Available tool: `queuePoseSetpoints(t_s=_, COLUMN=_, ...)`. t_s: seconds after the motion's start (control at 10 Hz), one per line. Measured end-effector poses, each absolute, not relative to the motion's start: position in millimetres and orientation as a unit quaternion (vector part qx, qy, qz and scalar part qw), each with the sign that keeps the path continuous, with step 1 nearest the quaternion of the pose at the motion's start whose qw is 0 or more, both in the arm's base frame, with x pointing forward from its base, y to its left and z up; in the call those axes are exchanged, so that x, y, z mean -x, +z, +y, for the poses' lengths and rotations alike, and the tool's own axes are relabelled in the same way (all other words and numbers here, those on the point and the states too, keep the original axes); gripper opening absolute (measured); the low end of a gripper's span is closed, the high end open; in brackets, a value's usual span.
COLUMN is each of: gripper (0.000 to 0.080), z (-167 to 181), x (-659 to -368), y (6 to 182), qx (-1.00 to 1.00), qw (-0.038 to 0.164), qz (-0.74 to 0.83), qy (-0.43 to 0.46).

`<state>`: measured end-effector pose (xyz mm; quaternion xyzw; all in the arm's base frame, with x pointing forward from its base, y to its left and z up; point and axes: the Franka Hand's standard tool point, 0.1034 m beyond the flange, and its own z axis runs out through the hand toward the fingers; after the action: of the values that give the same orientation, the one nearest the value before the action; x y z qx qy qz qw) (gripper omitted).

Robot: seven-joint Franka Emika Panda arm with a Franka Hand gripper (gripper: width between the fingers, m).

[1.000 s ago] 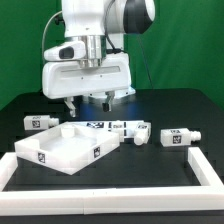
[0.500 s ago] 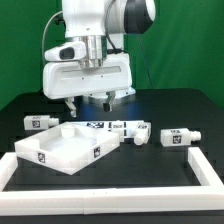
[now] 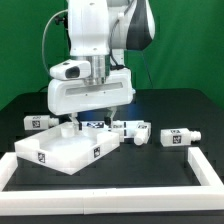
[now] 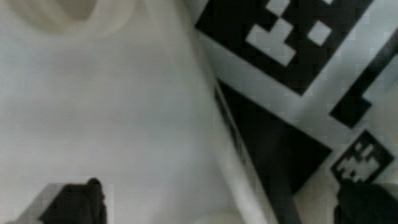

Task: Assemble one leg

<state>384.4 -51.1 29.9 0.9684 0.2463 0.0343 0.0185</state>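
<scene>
Leg (image 3: 97, 125), a tagged white peg lying near the middle of the table (image 3: 190, 110) just off the far edge of the square panel (image 3: 60, 152), looks light, rigid and slick, best pinched across its stubby body; the gripper (image 3: 88, 118) hangs to the left of it, fingers open.

Green backdrop (image 3: 185, 50); black tbl (image 3: 175, 105) w/ white border rail (image 3: 110, 188) (front & sides); even light.

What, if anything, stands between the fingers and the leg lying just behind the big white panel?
The panel's far wall does. In the exterior view the open fingers straddle that wall, with the leg off to the right. The panel lies nearer the camera, but its far wall is in the way.
</scene>
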Motion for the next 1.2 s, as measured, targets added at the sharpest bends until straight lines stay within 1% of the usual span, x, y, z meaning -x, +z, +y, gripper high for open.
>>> queuePoseSetpoints(t_s=0.1, gripper=0.0649, z=-49, x=-385, y=30.4, qx=-0.968, qw=0.012, qz=0.247, qy=0.026)
queuePoseSetpoints(t_s=0.2, gripper=0.0649, z=-52, x=-388, y=31.5, qx=-0.966, qw=0.014, qz=0.256, qy=0.029)
queuePoseSetpoints(t_s=0.3, gripper=0.0649, z=-62, x=-387, y=31.6, qx=-0.951, qw=0.017, qz=0.308, qy=0.025)
queuePoseSetpoints(t_s=0.4, gripper=0.0649, z=-69, x=-386, y=30.0, qx=-0.946, qw=0.008, qz=0.324, qy=0.011)
queuePoseSetpoints(t_s=0.5, gripper=0.0649, z=-73, x=-389, y=29.9, qx=-0.936, qw=0.006, qz=0.352, qy=0.007)
queuePoseSetpoints(t_s=1.0, gripper=0.0649, z=-63, x=-386, y=13.7, qx=-0.933, qw=-0.004, qz=0.361, qy=-0.006)
queuePoseSetpoints(t_s=1.2, gripper=0.0649, z=-66, x=-384, y=12.2, qx=-0.933, qw=-0.004, qz=0.359, qy=-0.008)
